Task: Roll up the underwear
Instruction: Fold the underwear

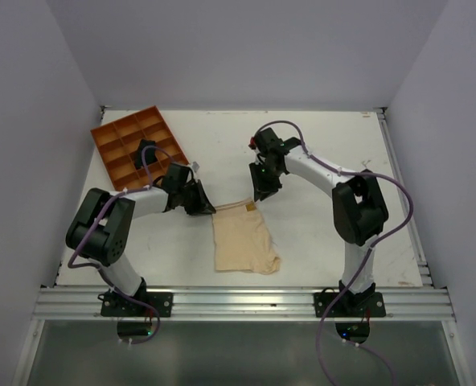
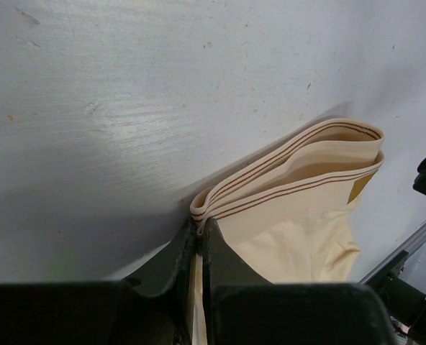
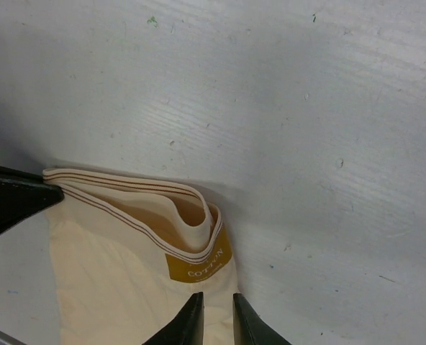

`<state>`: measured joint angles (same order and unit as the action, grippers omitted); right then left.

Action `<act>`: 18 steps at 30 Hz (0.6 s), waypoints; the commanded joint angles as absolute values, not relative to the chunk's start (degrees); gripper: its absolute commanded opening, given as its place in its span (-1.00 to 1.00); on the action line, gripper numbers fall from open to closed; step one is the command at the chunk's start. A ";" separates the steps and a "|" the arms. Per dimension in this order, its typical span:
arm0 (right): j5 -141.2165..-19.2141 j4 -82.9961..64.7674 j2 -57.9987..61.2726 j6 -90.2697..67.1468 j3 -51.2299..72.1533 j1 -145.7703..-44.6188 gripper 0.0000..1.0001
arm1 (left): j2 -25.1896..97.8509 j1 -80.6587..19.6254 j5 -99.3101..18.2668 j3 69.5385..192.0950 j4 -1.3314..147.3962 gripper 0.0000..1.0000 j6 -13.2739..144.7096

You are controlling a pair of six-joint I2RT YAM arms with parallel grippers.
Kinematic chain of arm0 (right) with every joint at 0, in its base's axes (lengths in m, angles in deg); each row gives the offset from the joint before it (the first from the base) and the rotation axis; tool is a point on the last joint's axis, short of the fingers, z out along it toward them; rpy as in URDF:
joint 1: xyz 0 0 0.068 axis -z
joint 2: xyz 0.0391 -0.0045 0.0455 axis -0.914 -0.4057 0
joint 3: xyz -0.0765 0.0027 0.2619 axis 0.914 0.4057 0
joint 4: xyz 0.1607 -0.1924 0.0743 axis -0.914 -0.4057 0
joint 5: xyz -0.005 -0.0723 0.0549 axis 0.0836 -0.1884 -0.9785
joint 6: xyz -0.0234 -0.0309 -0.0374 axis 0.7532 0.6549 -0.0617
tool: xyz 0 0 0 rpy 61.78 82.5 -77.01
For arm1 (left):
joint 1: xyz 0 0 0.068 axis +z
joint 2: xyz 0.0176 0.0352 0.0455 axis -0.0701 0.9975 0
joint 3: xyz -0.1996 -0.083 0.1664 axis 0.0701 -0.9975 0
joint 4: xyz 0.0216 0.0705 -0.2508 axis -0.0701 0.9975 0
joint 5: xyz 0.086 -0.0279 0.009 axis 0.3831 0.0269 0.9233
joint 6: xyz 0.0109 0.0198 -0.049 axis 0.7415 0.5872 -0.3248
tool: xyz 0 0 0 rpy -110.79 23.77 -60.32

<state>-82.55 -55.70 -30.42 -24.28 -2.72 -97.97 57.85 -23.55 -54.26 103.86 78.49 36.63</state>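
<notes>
Squarely on the white table [image 1: 334,153], apart from the orange compartment tray [image 1: 109,138], the beige underwear [image 1: 242,241] lies flat between both arms. The left gripper [image 2: 198,231] pinches one waistband corner. The right gripper [image 3: 217,310] stands narrowly parted over the other corner, beside the gold label [image 3: 198,264]; whether it grips is unclear.

One pale beige fabric underwear [image 1: 242,237] bearing one mustard label [image 3: 198,263]; two black two-finger grippers, left gripper [image 1: 209,207] and right gripper [image 1: 261,195]; one orange plastic compartment tray [image 1: 117,129] holding one small black bundle [image 1: 145,153]; one white table [image 1: 318,241].
</notes>
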 commanded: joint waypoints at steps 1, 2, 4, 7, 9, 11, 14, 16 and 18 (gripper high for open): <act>-83.03 -55.37 -27.67 -24.70 -4.61 -98.15 -0.49 | 59.36 -23.27 -51.86 105.32 80.06 -1.00 38.89; -83.82 -54.67 -27.59 -24.61 -4.17 -98.32 -0.51 | 59.36 -23.27 -51.86 105.40 80.06 -1.00 38.89; -85.57 -52.47 -27.59 -24.44 -3.91 -98.93 -0.59 | 59.71 -23.27 -51.86 105.76 80.23 -1.00 38.89; -89.09 -49.57 -28.28 -23.65 -3.90 -100.51 -0.67 | 60.33 -23.27 -51.86 106.19 80.32 -1.00 38.80; -92.16 -48.25 -29.07 -23.47 -4.43 -101.13 -0.73 | 60.68 -23.27 -51.86 106.20 80.50 -1.00 38.80; -92.96 -47.81 -31.44 -23.73 -5.13 -101.22 -0.78 | 60.86 -23.27 -51.86 106.20 80.32 -1.00 38.71; -89.73 -49.73 -35.21 -23.47 -6.45 -101.05 -0.84 | 61.12 -23.27 -51.51 106.46 80.58 -1.00 38.80; -87.52 -50.62 -36.63 -22.77 -6.37 -100.35 -0.89 | 61.29 -23.18 -51.33 106.55 80.93 -1.00 38.98; -84.99 -51.49 -38.22 -22.15 -6.37 -100.00 -0.91 | 61.73 -23.26 -51.07 106.90 81.29 -1.00 39.06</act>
<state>-88.72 -50.43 -35.93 -23.69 -4.99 -101.22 59.73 -23.55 -54.52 106.00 79.17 36.61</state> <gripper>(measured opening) 0.052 0.075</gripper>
